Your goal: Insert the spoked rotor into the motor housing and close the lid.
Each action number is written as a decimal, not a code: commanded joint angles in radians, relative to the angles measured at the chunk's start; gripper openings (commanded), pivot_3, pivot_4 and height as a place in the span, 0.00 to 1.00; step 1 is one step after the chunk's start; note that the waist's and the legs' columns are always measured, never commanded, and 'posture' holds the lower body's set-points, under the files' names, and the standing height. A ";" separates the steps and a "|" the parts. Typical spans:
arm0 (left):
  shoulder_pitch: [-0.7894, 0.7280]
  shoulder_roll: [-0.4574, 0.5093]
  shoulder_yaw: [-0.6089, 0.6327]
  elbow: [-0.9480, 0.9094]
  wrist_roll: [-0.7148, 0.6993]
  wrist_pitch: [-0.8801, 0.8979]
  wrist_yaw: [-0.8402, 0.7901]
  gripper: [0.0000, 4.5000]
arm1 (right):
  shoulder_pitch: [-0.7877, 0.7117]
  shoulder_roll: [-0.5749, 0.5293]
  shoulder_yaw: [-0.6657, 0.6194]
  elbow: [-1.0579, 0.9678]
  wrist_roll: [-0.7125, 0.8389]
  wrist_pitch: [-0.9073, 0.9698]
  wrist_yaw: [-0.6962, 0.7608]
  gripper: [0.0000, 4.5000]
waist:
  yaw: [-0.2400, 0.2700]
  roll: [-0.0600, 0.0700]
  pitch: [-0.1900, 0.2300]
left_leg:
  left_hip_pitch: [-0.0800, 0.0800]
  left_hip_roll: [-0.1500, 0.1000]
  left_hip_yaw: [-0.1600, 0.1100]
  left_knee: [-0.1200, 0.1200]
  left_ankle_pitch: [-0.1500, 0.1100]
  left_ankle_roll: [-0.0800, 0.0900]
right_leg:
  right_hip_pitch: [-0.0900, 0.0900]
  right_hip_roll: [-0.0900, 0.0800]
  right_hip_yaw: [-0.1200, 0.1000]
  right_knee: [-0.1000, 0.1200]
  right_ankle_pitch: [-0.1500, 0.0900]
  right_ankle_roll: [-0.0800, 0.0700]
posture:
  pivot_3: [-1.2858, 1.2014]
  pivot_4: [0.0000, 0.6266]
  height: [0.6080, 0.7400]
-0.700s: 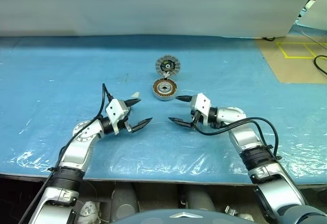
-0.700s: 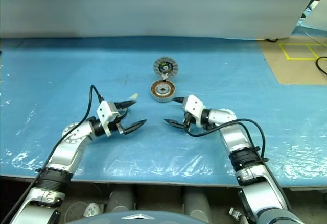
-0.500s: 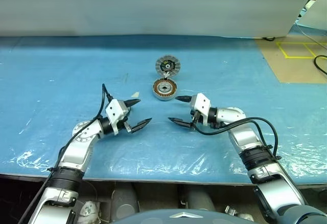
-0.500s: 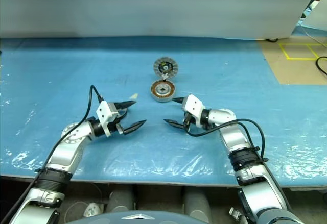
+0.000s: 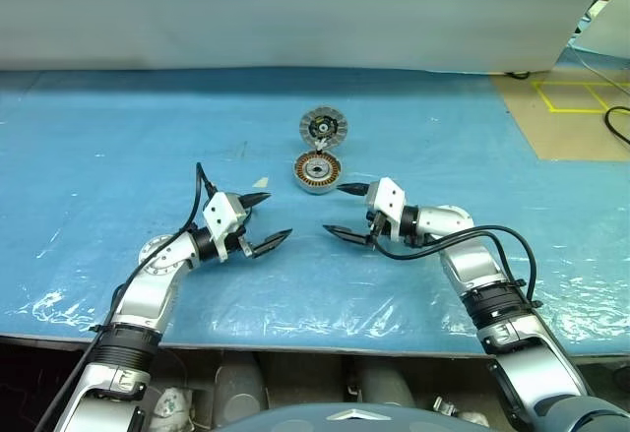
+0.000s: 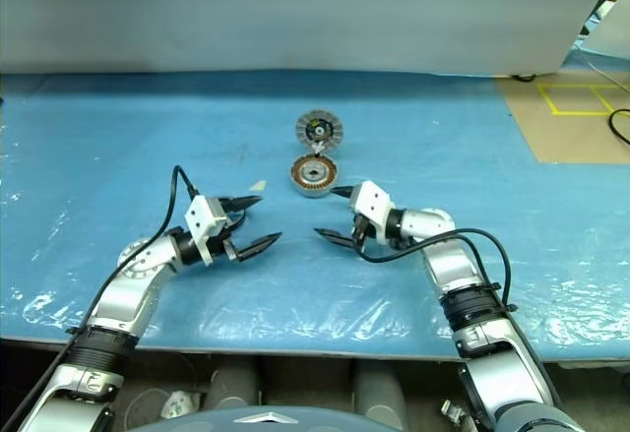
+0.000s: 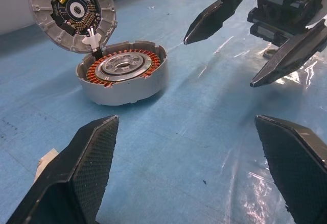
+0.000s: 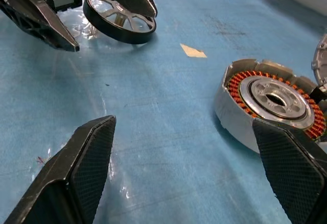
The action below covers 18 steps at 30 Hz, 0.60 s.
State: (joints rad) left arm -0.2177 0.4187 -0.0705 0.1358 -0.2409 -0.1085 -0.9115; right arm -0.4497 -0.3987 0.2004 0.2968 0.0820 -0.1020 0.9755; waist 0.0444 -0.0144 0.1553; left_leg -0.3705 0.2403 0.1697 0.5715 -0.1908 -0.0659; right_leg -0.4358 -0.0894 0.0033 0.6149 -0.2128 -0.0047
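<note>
Nothing has moved in the last moment — left gripper (image 5: 262, 220) and right gripper (image 5: 347, 212) hover wide open, empty; rotor (image 8: 120, 16), housing (image 5: 317, 172) and lid (image 5: 324, 126) untouched.

The blue-covered table (image 5: 98, 156) bears the motor housing (image 5: 317, 172), spoked rotor (image 8: 120, 16) and a paper scrap (image 5: 261, 182).

No legible txt or labels.
</note>
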 commanded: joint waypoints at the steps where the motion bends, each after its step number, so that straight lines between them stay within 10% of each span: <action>1: 0.000 0.004 0.008 -0.041 -0.013 0.001 -0.001 1.00 | 0.005 0.001 -0.019 -0.052 0.027 -0.002 -0.006 1.00 | 0.000 0.000 0.000 | 0.000 0.000 0.000 0.000 0.000 0.000 | 0.000 0.000 0.000 0.000 0.000 0.000 | 0.52 0.24 1.00; 18: 0.000 -0.006 0.002 -0.036 -0.005 0.003 0.010 1.00 | -0.043 -0.001 -0.026 -0.050 0.014 0.026 -0.042 1.00 | 0.000 0.000 0.000 | 0.000 0.000 0.000 0.000 0.000 0.000 | 0.000 0.000 0.000 0.000 0.000 0.000 | 0.52 0.24 1.00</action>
State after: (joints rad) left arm -0.2176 0.4119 -0.0722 0.1295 -0.2397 -0.1005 -0.9077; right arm -0.4663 -0.3999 0.2002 0.2951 0.0816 -0.0766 0.9453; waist 0.0442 -0.0144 0.1553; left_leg -0.3705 0.2403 0.1697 0.5715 -0.1907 -0.0661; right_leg -0.4359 -0.0894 0.0033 0.6148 -0.2128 -0.0047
